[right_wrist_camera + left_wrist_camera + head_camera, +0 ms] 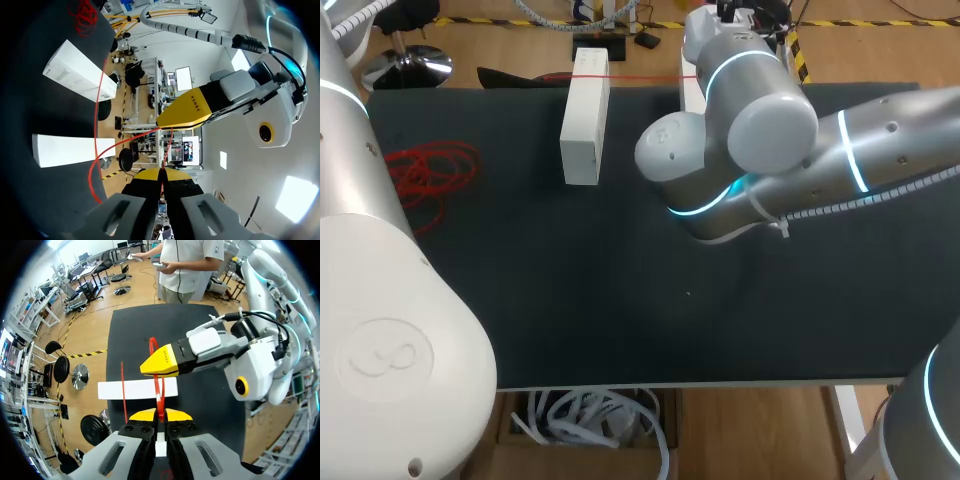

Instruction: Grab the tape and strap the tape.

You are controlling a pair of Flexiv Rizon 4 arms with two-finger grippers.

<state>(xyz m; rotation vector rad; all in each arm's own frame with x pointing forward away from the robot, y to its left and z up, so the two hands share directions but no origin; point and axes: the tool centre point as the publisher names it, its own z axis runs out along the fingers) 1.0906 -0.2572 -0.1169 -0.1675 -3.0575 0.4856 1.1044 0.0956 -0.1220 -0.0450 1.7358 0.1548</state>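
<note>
The left claw [160, 415] is closed on the red tape [159, 386] and the right claw [161, 174] pinches it too; the tape loops between them above the counter [620, 300], near the white box [585, 115]

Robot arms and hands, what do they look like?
The left arm and right arm are smooth silver-white rounded shells with glowing cyan rings; a ribbed grey cable runs along the right. The left hand and right hand have grey bodies, black fingers, yellow tips.
</note>
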